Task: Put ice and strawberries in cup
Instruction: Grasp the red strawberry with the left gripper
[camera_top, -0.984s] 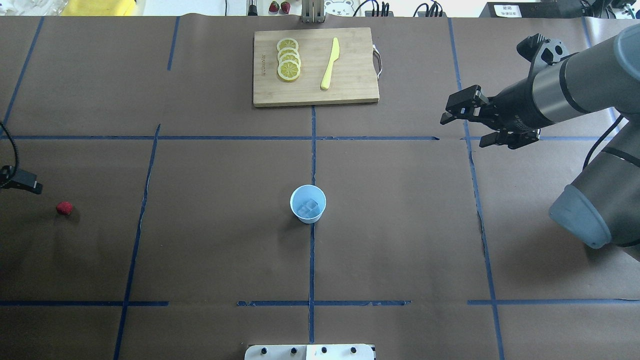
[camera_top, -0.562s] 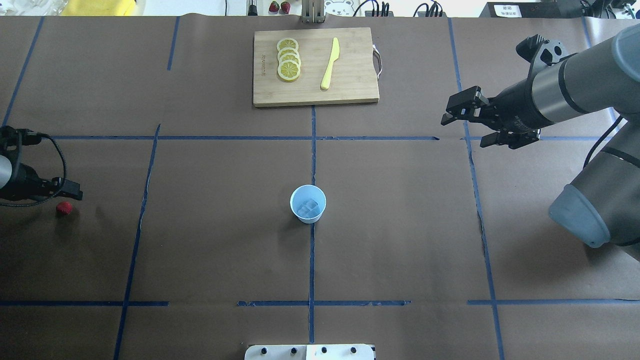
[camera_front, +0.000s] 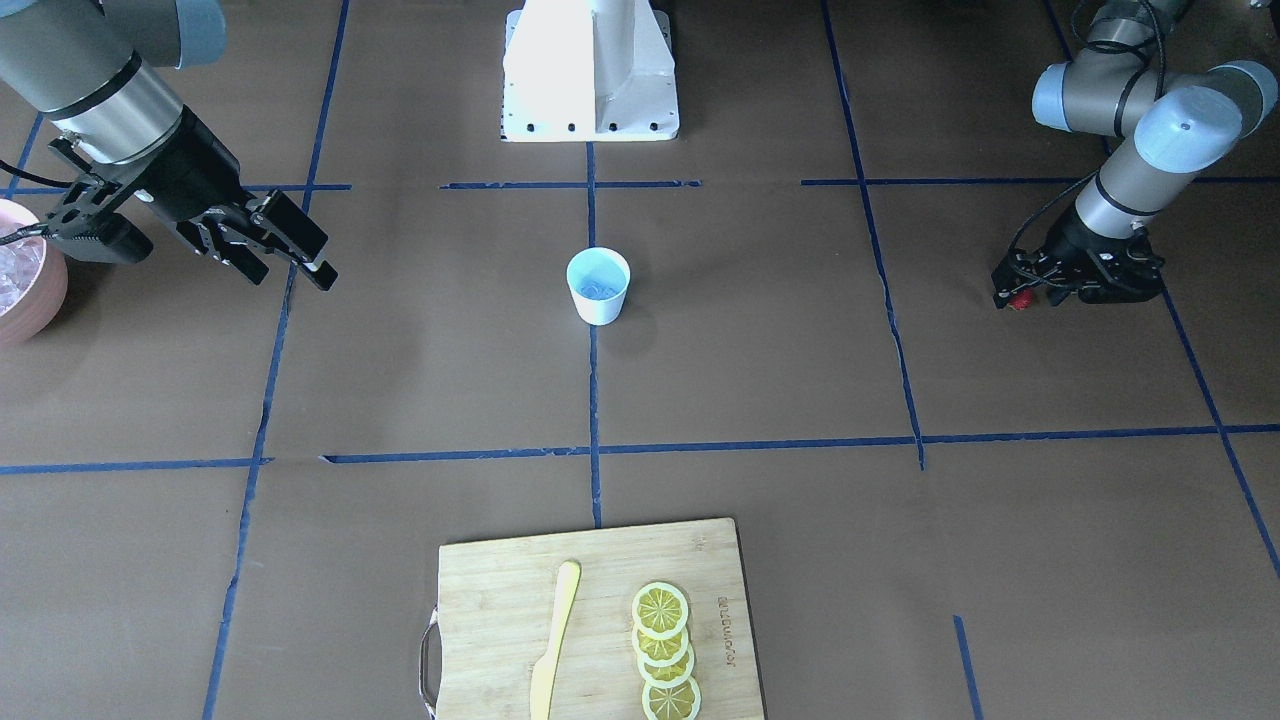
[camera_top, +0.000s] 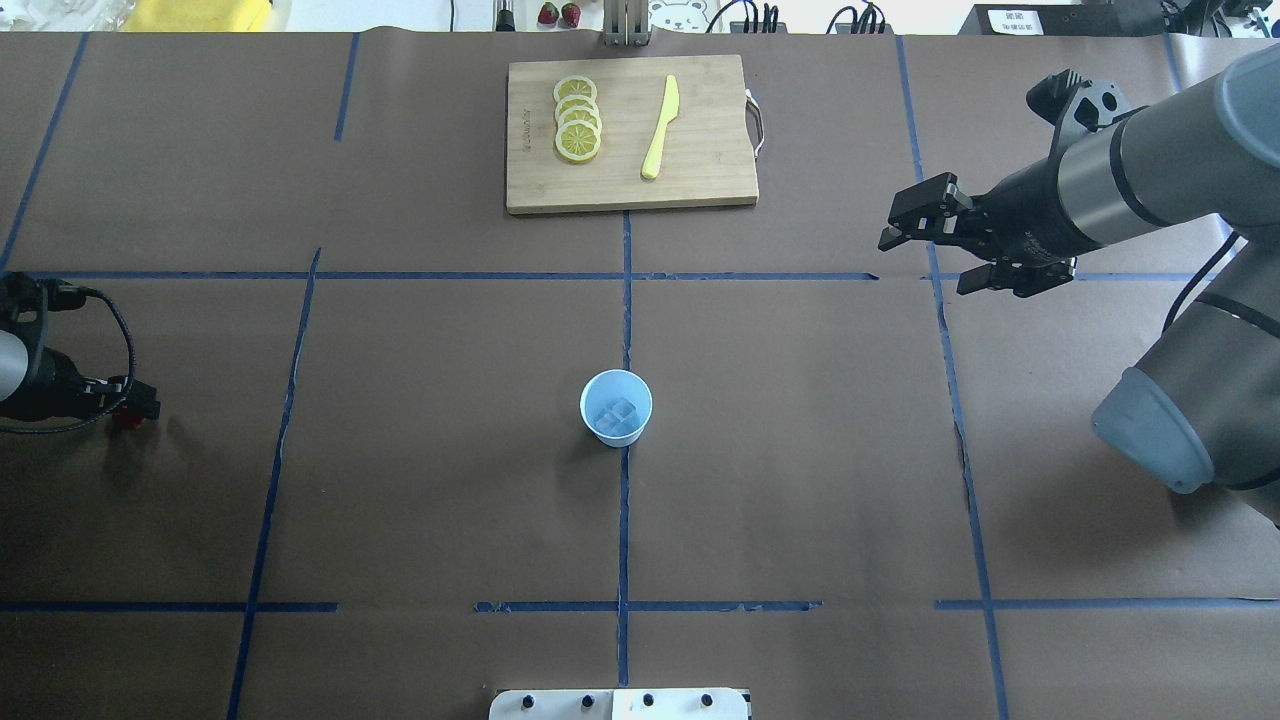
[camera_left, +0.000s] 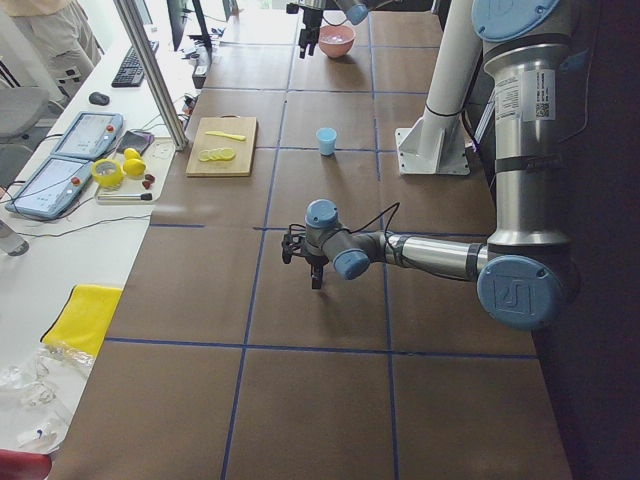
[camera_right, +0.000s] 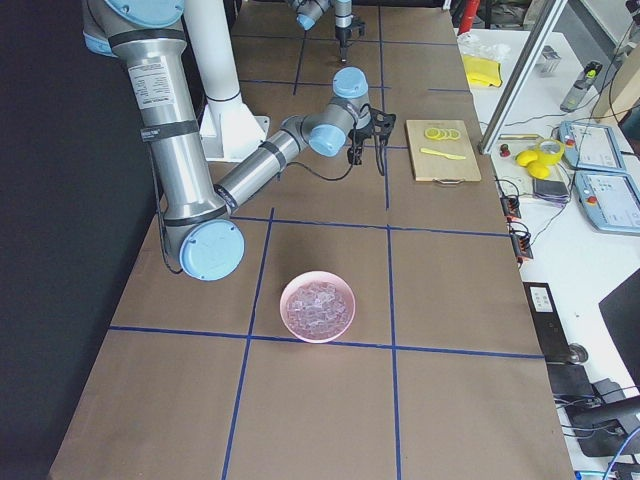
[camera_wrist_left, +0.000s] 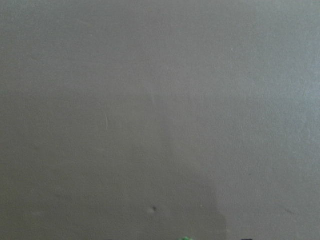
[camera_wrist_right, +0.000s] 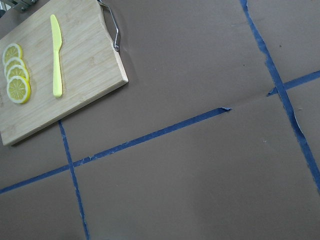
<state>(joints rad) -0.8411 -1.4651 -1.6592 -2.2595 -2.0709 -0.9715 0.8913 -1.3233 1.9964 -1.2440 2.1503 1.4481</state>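
Strawberry (camera_front: 1019, 299) at left end effector (camera_front: 1025, 288)
Soft, light; I'd pinch its sides gently, end effector's still wide open, starting to close

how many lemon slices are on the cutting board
4 lemon slices, overlapping in one row on the cutting board, left of the yellow knife in the overhead view. Another could hide under the overlap.

Cutting board (camera_wrist_right: 87, 52) — lemon slices (camera_wrist_right: 18, 88), 1 yellow knife (camera_wrist_right: 56, 55)
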